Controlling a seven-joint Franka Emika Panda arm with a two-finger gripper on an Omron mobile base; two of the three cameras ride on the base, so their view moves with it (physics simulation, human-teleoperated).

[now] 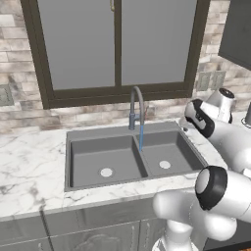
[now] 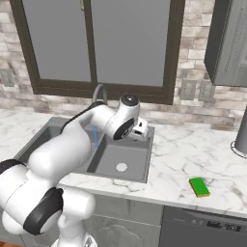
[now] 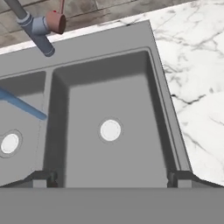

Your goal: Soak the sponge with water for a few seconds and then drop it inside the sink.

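White arm bent at elbow, reaching forward over dark grey double-basin sink (image 2: 140, 173); two-finger gripper (image 3: 111, 178) hovers above right basin, jaws spread wide, holding nothing. Thin blue water stream (image 1: 141, 137) falls from grey arched faucet (image 1: 137, 105) at centre divider. Green-and-yellow sponge block (image 2: 199, 187) lies on marble counter (image 2: 183, 154), right of sink, well apart from gripper.

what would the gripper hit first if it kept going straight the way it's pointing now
Most likely the floor of the dark grey double-basin sink, near the round pale drain centred ahead of the open gripper. Nothing shows in between, though depth is hard to judge.
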